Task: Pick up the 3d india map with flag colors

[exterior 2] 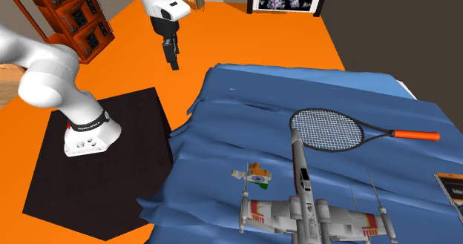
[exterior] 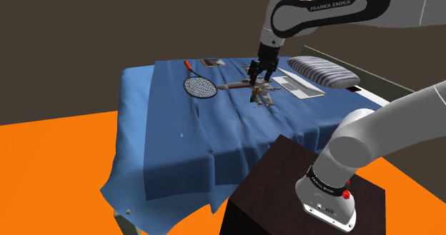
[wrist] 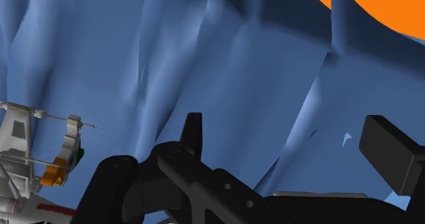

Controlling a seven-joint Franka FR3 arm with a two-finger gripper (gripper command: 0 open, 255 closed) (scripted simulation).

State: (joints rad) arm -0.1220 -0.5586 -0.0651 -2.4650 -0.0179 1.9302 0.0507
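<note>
The small India map [exterior 2: 258,177], banded orange, white and green, stands on the blue bedspread [exterior 2: 245,124] just in front of one wing of a white model spacecraft [exterior 2: 312,214]. In the shoulder view the map [exterior: 255,91] sits right below my black gripper [exterior: 257,78], which hangs above it without touching. In the wrist view the map [wrist: 65,163] lies off to the side of my gripper [wrist: 289,134], outside the fingers. The fingers [wrist: 193,131] stand wide apart with only blue cloth between them. From the second exterior view, my gripper [exterior 2: 174,61] hangs high in the air.
A black badminton racket [exterior: 199,86] with an orange handle lies on the bed beside the spacecraft [exterior: 250,85]. A grey flat device [exterior: 296,84] and a striped pillow [exterior: 321,71] lie at the far side. The bedspread hangs over the edge onto orange floor [exterior: 50,176].
</note>
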